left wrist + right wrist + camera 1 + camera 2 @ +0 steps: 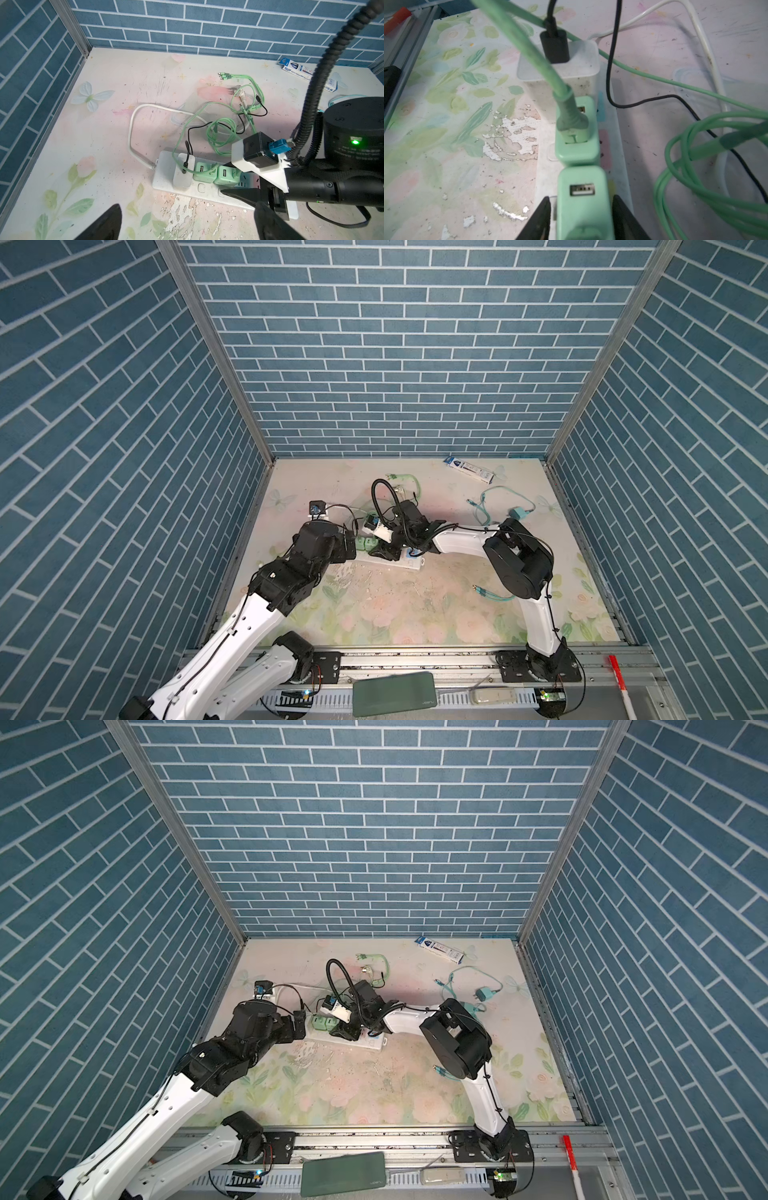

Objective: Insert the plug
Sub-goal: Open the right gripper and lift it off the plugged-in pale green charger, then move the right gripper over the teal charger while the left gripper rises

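Note:
A white power strip (164,180) (409,565) (374,1044) lies on the floral table. A mint-green USB plug (583,205) (225,176) (331,1022) stands seated in it, next to a second green plug (577,145) that carries a green cable. My right gripper (581,197) (380,549) straddles the nearer green plug; a thin gap shows on each side, so the jaws are open and off it. One right fingertip (239,194) rests low by the strip's buttons. My left gripper (189,205) (351,546) hangs open and empty near the strip's left end.
A white adapter (560,66) with a black cable fills the strip's end socket. Coiled green cables (224,133) lie behind the strip. A blue-and-white box (469,468) sits at the back right, with a teal charger (518,513) and cable. Brick walls enclose three sides.

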You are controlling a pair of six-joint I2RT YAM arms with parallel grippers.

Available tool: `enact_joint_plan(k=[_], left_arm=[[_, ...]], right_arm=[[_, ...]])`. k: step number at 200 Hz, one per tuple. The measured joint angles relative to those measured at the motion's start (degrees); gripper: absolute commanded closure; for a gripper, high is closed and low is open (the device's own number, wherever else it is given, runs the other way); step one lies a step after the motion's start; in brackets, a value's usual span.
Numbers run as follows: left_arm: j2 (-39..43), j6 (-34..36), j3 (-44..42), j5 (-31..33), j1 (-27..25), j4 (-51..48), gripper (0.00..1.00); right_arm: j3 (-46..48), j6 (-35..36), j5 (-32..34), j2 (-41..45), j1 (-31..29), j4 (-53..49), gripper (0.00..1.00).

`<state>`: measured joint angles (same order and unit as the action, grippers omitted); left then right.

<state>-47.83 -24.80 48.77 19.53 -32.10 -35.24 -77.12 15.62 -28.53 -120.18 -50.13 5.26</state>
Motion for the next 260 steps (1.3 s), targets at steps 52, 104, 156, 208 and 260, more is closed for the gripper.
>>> enact_joint_plan(k=[52, 104, 156, 208, 260], left_arm=[[-2.08, -2.01, 0.02, 4.87, 0.04, -0.76, 0.0], [-2.19, -2.64, 0.24, 7.89, 0.11, -1.03, 0.0], [-10.69, 0.11, 8.76, 6.95, 0.2, -1.73, 0.0], [-24.96, 0.61, 16.65, 0.13, -0.11, -1.6, 0.0], [-37.97, 0.61, 22.88, -5.07, -3.19, -0.76, 0.0]], right_arm=[[7.43, -0.94, 0.42, 6.25, 3.41, 2.03, 0.5], [16.68, -3.87, 0.87, 13.94, 8.7, 6.38, 0.5], [29.59, -8.31, 1.77, 26.8, 15.02, 10.34, 0.5], [32.96, -17.03, 12.83, 39.5, 22.77, 5.16, 0.5], [32.26, -27.87, 29.05, 47.43, 30.27, -10.73, 0.48]])
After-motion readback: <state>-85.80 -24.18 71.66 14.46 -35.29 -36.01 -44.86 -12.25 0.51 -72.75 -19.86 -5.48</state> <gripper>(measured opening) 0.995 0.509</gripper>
